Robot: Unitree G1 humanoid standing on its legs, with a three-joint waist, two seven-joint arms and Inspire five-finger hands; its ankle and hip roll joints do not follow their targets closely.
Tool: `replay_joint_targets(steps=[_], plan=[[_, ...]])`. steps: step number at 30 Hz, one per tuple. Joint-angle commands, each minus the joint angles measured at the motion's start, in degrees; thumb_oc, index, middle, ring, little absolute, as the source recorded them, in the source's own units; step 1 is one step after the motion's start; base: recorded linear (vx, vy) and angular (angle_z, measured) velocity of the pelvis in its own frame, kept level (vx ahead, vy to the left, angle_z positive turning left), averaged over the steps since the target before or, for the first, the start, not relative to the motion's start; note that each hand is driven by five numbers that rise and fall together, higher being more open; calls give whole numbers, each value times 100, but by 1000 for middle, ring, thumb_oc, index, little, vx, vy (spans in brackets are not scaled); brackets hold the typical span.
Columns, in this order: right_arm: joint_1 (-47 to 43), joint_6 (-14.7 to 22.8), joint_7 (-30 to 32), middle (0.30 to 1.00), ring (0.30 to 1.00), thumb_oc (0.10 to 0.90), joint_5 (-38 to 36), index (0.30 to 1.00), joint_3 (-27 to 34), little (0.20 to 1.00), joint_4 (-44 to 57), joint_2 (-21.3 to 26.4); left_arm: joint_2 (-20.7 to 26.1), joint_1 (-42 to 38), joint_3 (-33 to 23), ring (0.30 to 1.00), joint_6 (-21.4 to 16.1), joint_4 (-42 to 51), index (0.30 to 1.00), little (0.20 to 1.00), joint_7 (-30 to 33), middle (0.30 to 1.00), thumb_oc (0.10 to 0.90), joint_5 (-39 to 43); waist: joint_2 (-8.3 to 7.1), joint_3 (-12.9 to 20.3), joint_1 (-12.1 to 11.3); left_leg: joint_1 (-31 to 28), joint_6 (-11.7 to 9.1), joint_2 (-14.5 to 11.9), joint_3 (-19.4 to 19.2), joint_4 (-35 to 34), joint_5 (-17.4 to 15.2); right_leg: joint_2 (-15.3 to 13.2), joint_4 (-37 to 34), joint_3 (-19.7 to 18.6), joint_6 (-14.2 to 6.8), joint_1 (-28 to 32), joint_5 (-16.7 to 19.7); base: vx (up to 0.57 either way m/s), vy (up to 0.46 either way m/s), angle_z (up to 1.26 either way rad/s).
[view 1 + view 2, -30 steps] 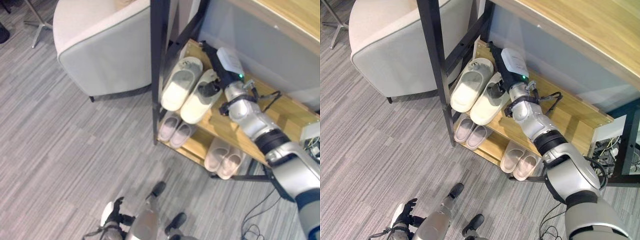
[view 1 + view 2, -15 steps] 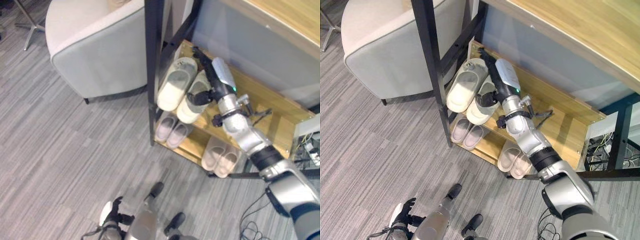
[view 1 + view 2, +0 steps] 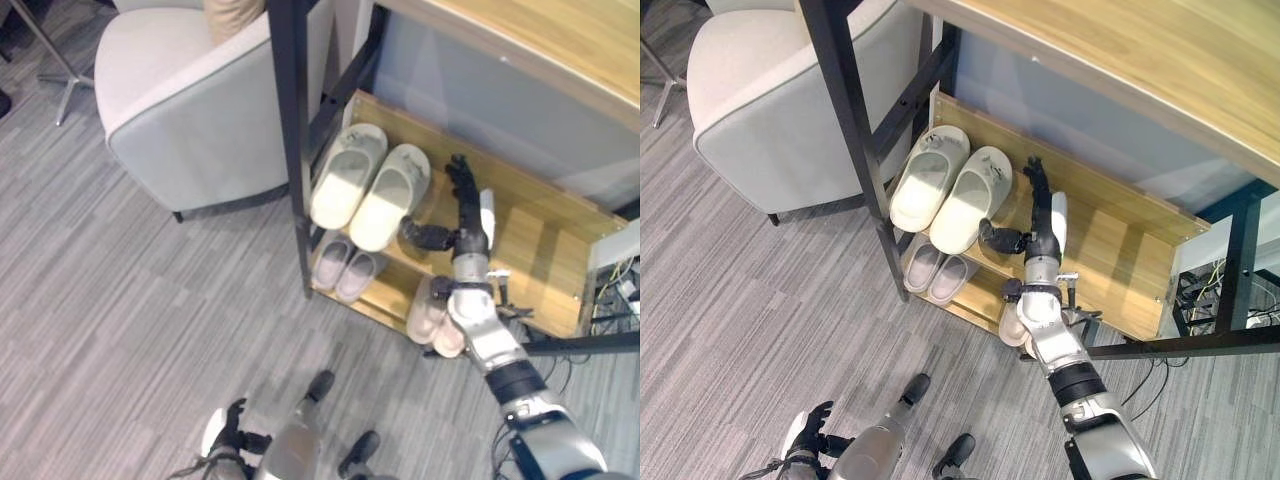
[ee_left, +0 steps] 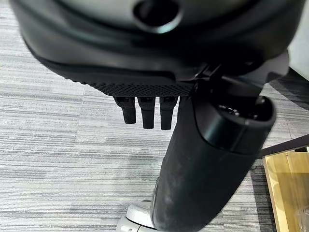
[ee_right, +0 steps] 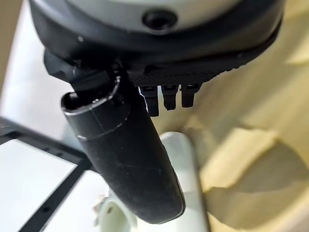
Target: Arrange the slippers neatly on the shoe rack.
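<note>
Two cream slippers lie side by side on the upper shelf of the wooden shoe rack point(image 3: 533, 238), toes toward the back: the left slipper point(image 3: 348, 175) and the right slipper point(image 3: 391, 195). My right hand point(image 3: 464, 212) hovers over the shelf just right of them, open, fingers straight and thumb point(image 3: 424, 237) stretched toward the right slipper's heel without touching it. In the right wrist view the thumb point(image 5: 126, 159) crosses a pale slipper point(image 5: 182, 162). My left hand point(image 3: 226, 436) hangs low over the carpet, open and holding nothing.
On the lower shelf sit a small pink pair point(image 3: 345, 268) and a second pink pair point(image 3: 428, 312), partly behind my right arm. A black frame post point(image 3: 289, 150) stands at the rack's left end. A grey armchair point(image 3: 190, 110) is left, a wooden tabletop point(image 3: 540, 30) above.
My right hand has let go of the right slipper and drawn back to the right. The slipper now lies straight beside its mate. The camera has also shifted.
</note>
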State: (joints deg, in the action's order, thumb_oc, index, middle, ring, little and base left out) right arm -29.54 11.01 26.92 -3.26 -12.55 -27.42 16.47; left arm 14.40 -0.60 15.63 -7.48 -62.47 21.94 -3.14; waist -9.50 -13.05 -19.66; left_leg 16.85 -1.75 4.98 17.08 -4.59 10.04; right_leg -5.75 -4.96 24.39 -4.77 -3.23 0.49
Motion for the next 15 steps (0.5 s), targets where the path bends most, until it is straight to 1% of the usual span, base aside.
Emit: replay_joint_targets(steps=[1, 2, 4, 9, 11, 15], plan=[[-136, 603, -147, 900, 900, 800, -572, 900, 8, 900, 111, -14, -69, 289, 74, 900, -75, -263, 900, 900, 68, 900, 800, -72, 33, 448, 113, -675, 70, -277, -302, -41, -833, -227, 140, -244, -319, 129, -73, 0, 0, 0], [-138, 604, -149, 900, 900, 800, -575, 900, 11, 900, 109, -10, -69, 285, 77, 900, -75, -263, 900, 900, 68, 900, 800, -72, 31, 455, 123, -654, 77, -266, -293, -41, -810, -236, 135, -234, -325, 114, -54, 0, 0, 0], [-145, 674, -391, 900, 900, 800, -1158, 900, -104, 900, -42, -147, -73, 302, 67, 900, -68, -349, 900, 900, 68, 900, 800, -30, 42, 455, 118, -695, 65, -278, -316, -41, -834, -238, 140, -257, -319, 145, -63, 10, -2, -2], [-349, 672, -591, 900, 900, 800, -1339, 900, -374, 900, -172, -184, -77, 284, 52, 900, -90, -441, 900, 900, 100, 900, 800, 6, 39, 468, 120, -699, 69, -277, -337, -41, -812, -260, 120, -265, -323, 129, -27, 2, -1, -1], [-519, 665, -705, 900, 900, 800, -1568, 900, -485, 900, -285, -263, -91, 296, 87, 900, -109, -441, 900, 900, 101, 900, 800, 38, 59, 456, 88, -744, 62, -290, -367, -41, -833, -255, 129, -288, -316, 152, -37, 0, 0, 0], [-711, 628, -826, 900, 900, 800, -1609, 900, -659, 900, -363, -264, -79, 267, 107, 900, -121, -463, 900, 900, 122, 900, 800, 35, 53, 475, 75, -716, 63, -280, -357, -41, -811, -276, 113, -272, -319, 143, -9, 0, 0, 0]])
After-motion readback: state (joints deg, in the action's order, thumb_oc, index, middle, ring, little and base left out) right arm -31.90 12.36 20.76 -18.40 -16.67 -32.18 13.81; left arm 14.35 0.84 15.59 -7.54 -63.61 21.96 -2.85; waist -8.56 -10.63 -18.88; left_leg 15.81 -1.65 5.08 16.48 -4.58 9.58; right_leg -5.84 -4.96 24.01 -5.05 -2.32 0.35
